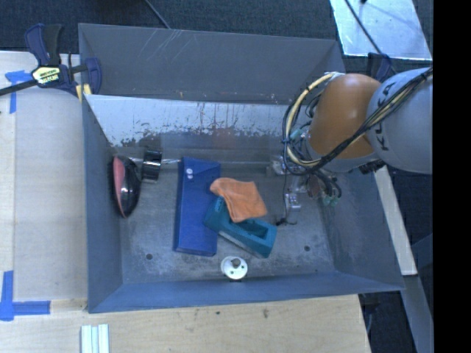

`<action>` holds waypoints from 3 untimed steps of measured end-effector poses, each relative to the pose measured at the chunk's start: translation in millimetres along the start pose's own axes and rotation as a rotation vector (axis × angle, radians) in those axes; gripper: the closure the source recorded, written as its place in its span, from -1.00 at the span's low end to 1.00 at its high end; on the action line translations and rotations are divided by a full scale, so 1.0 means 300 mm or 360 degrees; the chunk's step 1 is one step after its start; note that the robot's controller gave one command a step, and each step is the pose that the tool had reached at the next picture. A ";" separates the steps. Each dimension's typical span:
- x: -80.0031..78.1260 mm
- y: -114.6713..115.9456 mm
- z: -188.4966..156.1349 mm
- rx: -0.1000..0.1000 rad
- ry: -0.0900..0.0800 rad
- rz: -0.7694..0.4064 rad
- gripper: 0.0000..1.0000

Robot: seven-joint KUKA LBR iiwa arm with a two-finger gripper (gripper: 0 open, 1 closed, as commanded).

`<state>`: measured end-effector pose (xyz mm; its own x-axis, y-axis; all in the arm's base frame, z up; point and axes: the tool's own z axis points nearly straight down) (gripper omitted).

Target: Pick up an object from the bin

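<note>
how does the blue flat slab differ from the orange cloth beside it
Shape: the blue slab is a stiff, straight-edged rectangle; the orange cloth is soft and crumpled.
Size: the blue slab is clearly larger than the orange cloth.
Pose: the blue slab lies flat on the floor of the bin; the orange cloth rests partly on a teal object.
Both lie side by side mid-bin.
</note>
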<state>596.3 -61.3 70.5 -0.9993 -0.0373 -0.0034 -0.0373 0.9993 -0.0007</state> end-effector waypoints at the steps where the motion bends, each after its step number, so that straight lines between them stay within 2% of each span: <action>1: 0.000 0.000 0.000 0.0000 0.0000 -0.0001 -1.00; 2: 0.020 0.149 -0.002 0.0003 -0.0003 0.0041 -1.00; 3: 0.057 0.239 -0.003 0.0000 -0.0003 0.0206 1.00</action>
<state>576.7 9.7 71.2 -0.9958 0.0919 -0.0051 0.0919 0.9958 0.0001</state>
